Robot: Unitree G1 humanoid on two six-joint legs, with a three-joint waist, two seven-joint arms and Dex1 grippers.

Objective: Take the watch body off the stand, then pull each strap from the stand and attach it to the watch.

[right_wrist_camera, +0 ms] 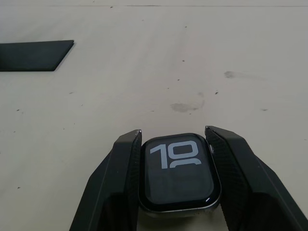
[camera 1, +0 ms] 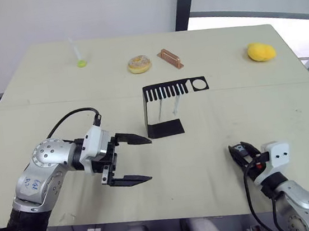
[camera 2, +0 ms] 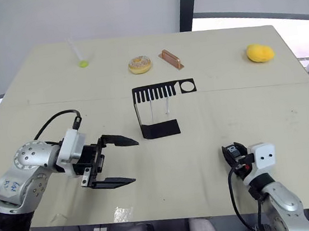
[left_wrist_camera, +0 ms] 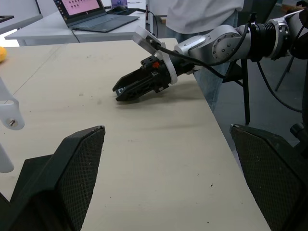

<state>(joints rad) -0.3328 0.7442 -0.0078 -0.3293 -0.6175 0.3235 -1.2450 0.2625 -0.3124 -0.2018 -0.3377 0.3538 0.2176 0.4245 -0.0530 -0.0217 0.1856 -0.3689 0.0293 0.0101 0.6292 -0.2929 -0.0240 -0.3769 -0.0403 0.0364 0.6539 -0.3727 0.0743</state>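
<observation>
Watch body (right_wrist_camera: 179,173) clamped in right pincer (camera 1: 239,153) near table edge (camera 1: 212,216).

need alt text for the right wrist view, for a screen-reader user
The right gripper is shut on the watch body, one black finger against each side, its dark screen showing the light digits "10". It sits low over the beige table, with a corner of the stand, its flat black base, lying farther off.

table (camera 1: 41,112) was plain beige, kinda scuffed | black stand (camera 1: 166,129) sat near the middle | behind it: donut (camera 1: 139,64), copper-coloured bar (camera 1: 170,58) just beside | yellow-green blob thing (camera 1: 81,62) far left | yellow lump (camera 1: 261,51) far right
</observation>
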